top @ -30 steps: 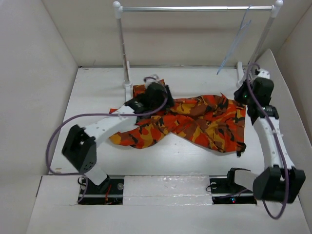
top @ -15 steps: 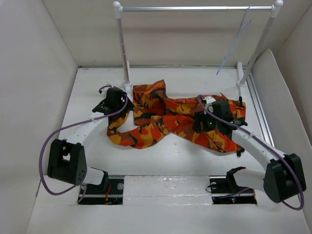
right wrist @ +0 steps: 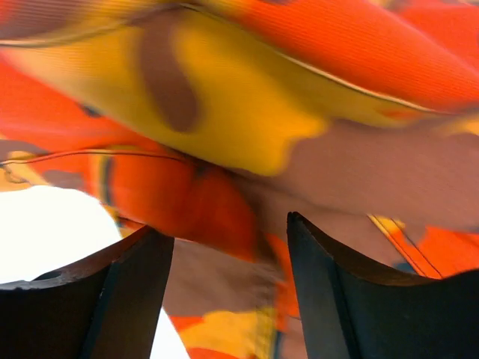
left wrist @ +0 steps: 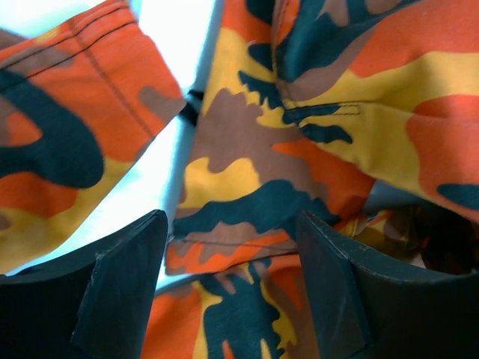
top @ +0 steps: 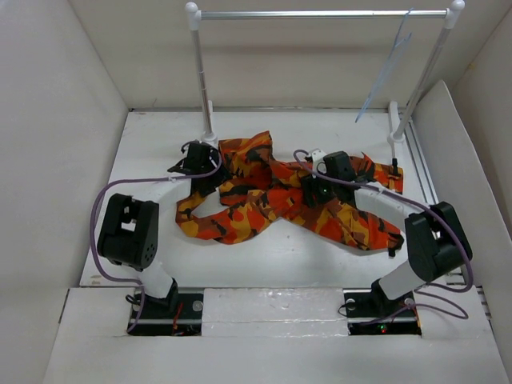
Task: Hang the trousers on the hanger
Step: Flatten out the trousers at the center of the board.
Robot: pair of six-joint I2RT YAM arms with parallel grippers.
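The camouflage trousers (top: pixel 264 200) lie crumpled across the middle of the white table (top: pixel 152 136). My left gripper (top: pixel 213 168) sits low at their left end, by the rack's left post. In the left wrist view that gripper (left wrist: pixel 232 280) is open, with a fold of the trousers (left wrist: pixel 254 172) lying between and ahead of its fingers (left wrist: pixel 123 288). My right gripper (top: pixel 314 187) is down on the middle of the garment. It (right wrist: pixel 228 280) is open too, with blurred cloth (right wrist: pixel 224 127) close in front of its fingers (right wrist: pixel 333 292). The pale blue hanger (top: pixel 390 64) hangs from the crossbar at the far right.
A rack with white posts (top: pixel 200 72) and a silver crossbar (top: pixel 320 14) stands at the back of the table. White walls close in both sides. A rail (top: pixel 424 176) runs along the table's right edge.
The right arm swung from the far right edge to the middle of the trousers and its jaws opened. The left arm pulled back left, then came in at the trousers' left end.
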